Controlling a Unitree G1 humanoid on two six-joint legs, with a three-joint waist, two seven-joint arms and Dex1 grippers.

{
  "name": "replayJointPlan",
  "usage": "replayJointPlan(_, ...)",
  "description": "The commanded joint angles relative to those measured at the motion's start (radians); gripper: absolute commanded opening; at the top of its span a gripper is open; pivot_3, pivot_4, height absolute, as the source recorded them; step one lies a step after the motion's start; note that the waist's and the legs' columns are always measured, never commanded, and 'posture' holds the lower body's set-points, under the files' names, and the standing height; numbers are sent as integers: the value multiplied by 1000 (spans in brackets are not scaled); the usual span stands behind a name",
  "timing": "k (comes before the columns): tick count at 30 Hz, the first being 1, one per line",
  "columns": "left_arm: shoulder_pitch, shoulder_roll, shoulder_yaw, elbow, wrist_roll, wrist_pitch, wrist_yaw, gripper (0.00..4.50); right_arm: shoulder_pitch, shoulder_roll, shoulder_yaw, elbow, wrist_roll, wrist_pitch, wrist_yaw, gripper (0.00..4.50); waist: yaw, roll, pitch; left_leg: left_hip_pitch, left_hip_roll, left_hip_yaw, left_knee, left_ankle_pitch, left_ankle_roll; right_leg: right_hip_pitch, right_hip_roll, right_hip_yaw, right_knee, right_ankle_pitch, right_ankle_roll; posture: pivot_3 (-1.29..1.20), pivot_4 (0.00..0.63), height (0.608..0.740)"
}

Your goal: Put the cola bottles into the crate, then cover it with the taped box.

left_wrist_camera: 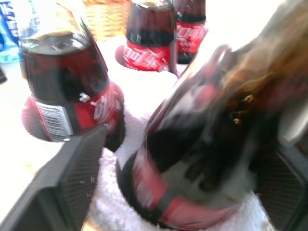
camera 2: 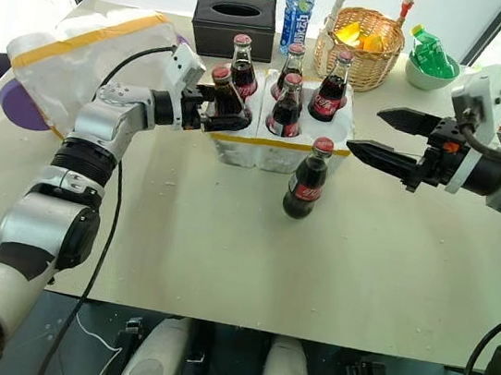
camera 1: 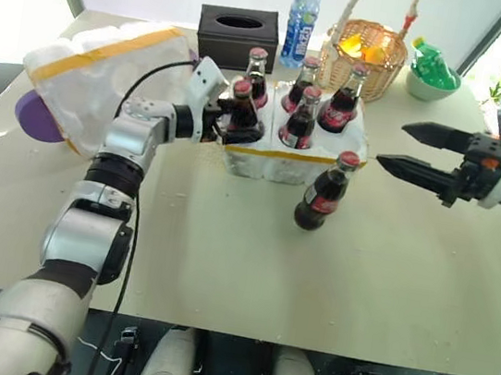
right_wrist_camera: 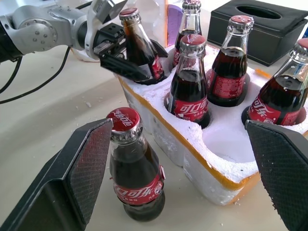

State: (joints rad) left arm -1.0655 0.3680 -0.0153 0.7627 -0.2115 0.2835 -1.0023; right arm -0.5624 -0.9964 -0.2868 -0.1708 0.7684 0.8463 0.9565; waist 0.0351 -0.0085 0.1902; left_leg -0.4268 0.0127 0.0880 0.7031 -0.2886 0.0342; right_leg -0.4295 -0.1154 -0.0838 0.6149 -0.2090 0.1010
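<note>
Lying tilted on the table's far left, the taped box [camera 1: 98, 77] is seen behind the left arm. The left gripper [camera 1: 232, 121] is placed around a cola bottle [camera 1: 243, 112] seated in the crate's [camera 1: 292, 161] near-left well, its fingers spread with gaps on both sides, the bottle let go. Four more bottles are stood in other wells. One bottle [camera 1: 324, 191] is left on the table before the crate, just ahead of the right gripper [camera 1: 394, 146], whose fingers are parted and empty.
</note>
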Motion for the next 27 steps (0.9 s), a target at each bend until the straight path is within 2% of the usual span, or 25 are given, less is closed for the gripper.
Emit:
replayJointPlan(1, 26, 66, 56, -169, -81, 90, -62, 4431, -3, -18, -34, 0, -9, -20, 0, 4500, -3, 0, 0, 0, 0, 0, 0, 0, 0, 0, 0, 0, 0, 0, 0, 0, 150, 740)
replayJointPlan(6, 121, 276, 142, -504, -274, 390, -189, 4431, 125, -26, -140, -45, 6, 16, -30, 4500, -21, 0, 0, -1, 1, -1, -1, 0, 0, 0, 1, 0, 1, 0, 0, 0, 150, 740)
replayJointPlan(10, 288, 468, 177, -793, -453, 582, -329, 4431, 270, 32, -210, -136, 42, 67, -105, 4500, -25, 1, -1, 0, 1, 0, -2, 0, 0, 1, 0, 0, 0, 0, 0, 0, 150, 740)
replayJointPlan(12, 367, 518, 178, -890, -496, 619, -342, 4431, 338, 79, -209, -200, 46, 62, -141, 4500, -22, 1, -1, 3, 2, 0, -2, 0, 0, 2, 0, 0, -1, 0, 0, 0, 150, 740)
replayJointPlan(14, 415, 526, 172, -941, -512, 631, -322, 4431, 376, 129, -190, -248, 45, 50, -180, 4500, -20, 1, -1, 3, 1, -2, -2, 1, -2, 3, 0, 0, 0, 0, 0, 0, 150, 740)
replayJointPlan(19, 431, 421, 134, -972, -485, 609, -165, 4431, 424, 276, -45, -314, -37, -11, -297, 4500, -21, 1, -1, 4, 0, -3, -1, 0, 0, 4, 0, 0, 0, 0, -1, 0, 150, 740)
replayJointPlan(27, 417, 390, 91, -1002, -490, 579, -129, 4431, 314, 456, 96, -226, -89, -43, -422, 4500, -24, 1, -1, 4, 1, -3, -2, 3, -4, 2, 3, 2, 1, 0, -1, 0, 150, 740)
